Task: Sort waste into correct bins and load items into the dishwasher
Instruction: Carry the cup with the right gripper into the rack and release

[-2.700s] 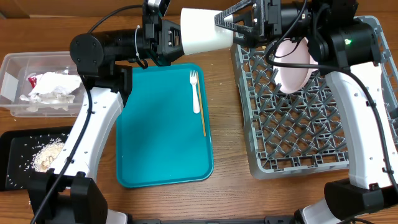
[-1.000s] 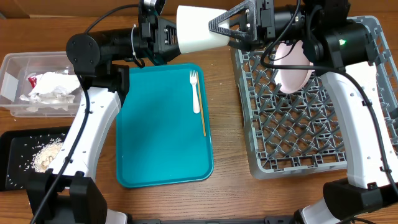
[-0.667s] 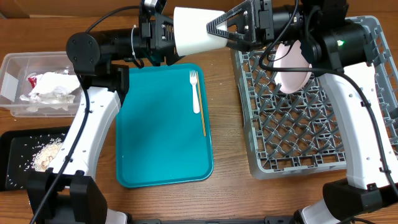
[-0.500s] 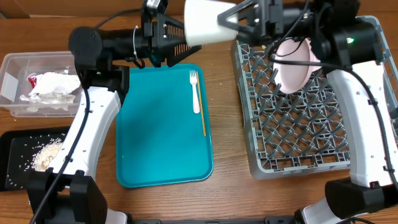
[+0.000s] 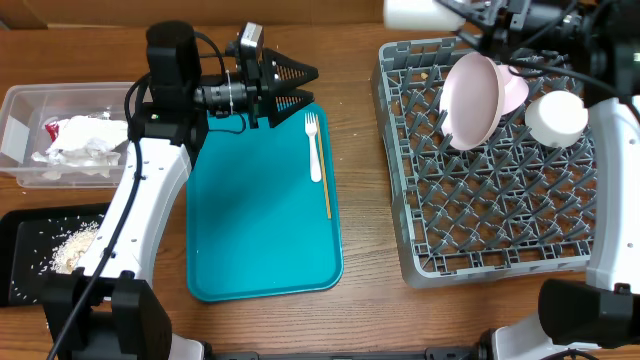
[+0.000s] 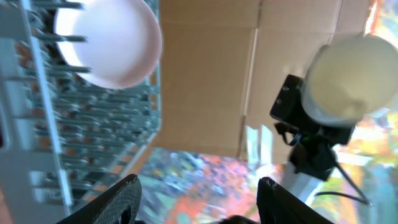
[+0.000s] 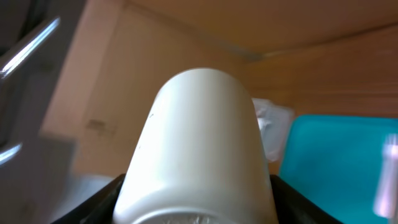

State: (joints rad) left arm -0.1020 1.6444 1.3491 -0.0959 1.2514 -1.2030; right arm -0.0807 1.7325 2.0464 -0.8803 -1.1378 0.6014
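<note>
Holding cup (image 5: 412, 12) | right pincer (image 5: 455, 10), seemingly above rack (image 5: 400, 200) far corner | left pincer (image 5: 306, 87) spread

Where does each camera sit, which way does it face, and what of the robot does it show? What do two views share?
Overhead: above the table, facing straight down on teal tray, dish rack and both arms.
Left wrist: on the left arm, facing sideways toward the pink plate; own open jaws at bottom edge.
Right wrist: on the right arm, facing along the white cup in its jaws, toward the tray.
Shared: the cup shows in both wrist views.
</note>
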